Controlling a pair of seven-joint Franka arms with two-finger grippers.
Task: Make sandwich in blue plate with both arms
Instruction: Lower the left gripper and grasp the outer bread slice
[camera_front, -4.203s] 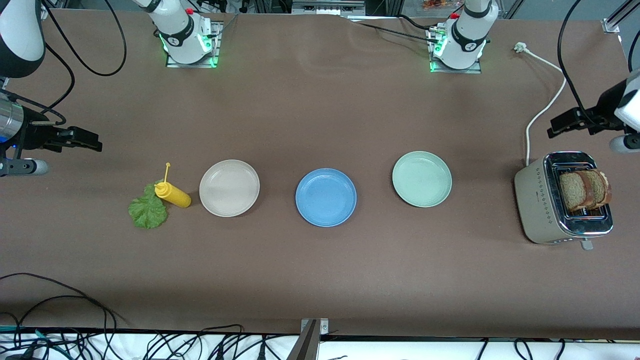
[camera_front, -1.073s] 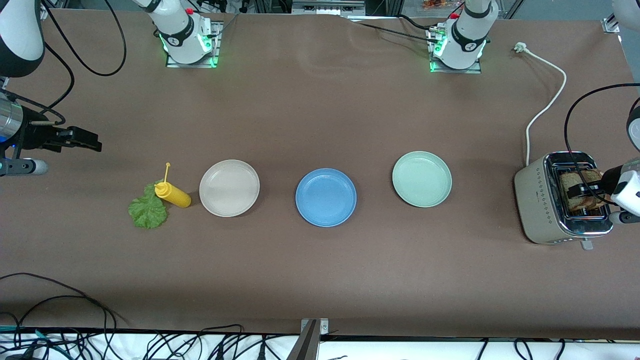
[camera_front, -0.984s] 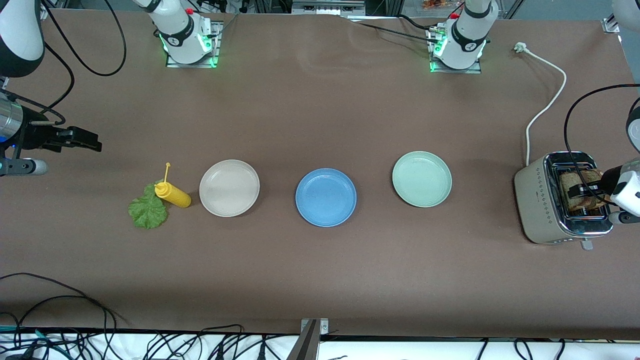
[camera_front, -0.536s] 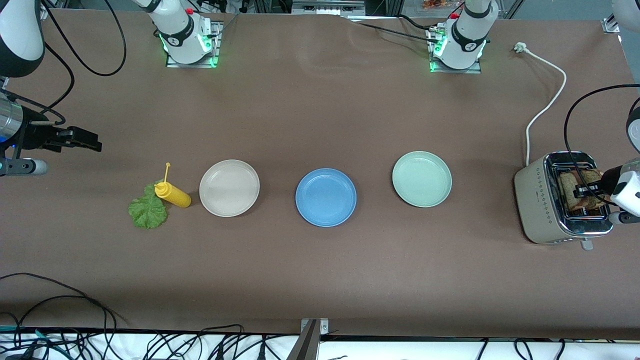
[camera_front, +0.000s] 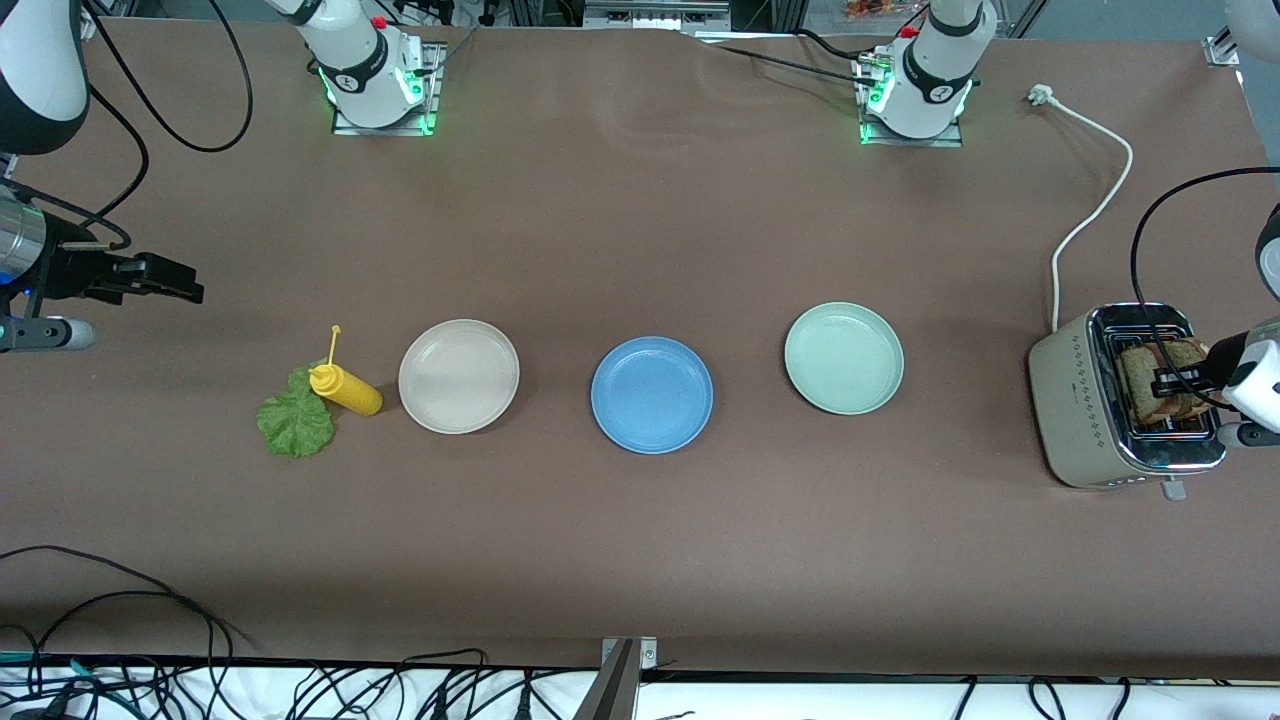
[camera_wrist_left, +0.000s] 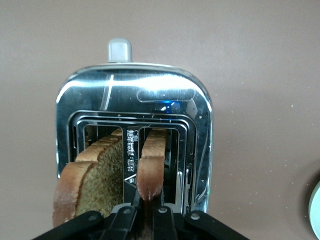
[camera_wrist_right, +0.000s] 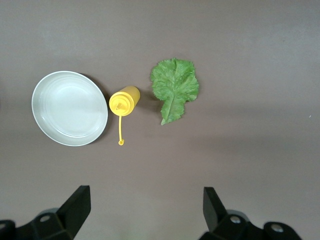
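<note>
Two brown bread slices (camera_front: 1150, 385) stand in the toaster (camera_front: 1085, 400) at the left arm's end of the table. My left gripper (camera_front: 1170, 380) is over the toaster, shut on the crust of one slice (camera_wrist_left: 152, 165). The other slice (camera_wrist_left: 95, 175) stands free beside it. The blue plate (camera_front: 652, 395) lies bare at mid-table. The green lettuce leaf (camera_front: 295, 425) lies flat at the right arm's end and also shows in the right wrist view (camera_wrist_right: 174, 87). My right gripper (camera_front: 165, 283) waits open and empty above the table (camera_wrist_right: 145, 200).
A yellow squeeze bottle (camera_front: 345, 388) lies against the lettuce, beside a beige plate (camera_front: 458, 376). A pale green plate (camera_front: 843, 358) lies between the blue plate and the toaster. The toaster's white cord (camera_front: 1095, 210) runs toward the left arm's base.
My left gripper has come down onto the toaster from above the cord and has closed on one bread slice. The right arm has not moved.
</note>
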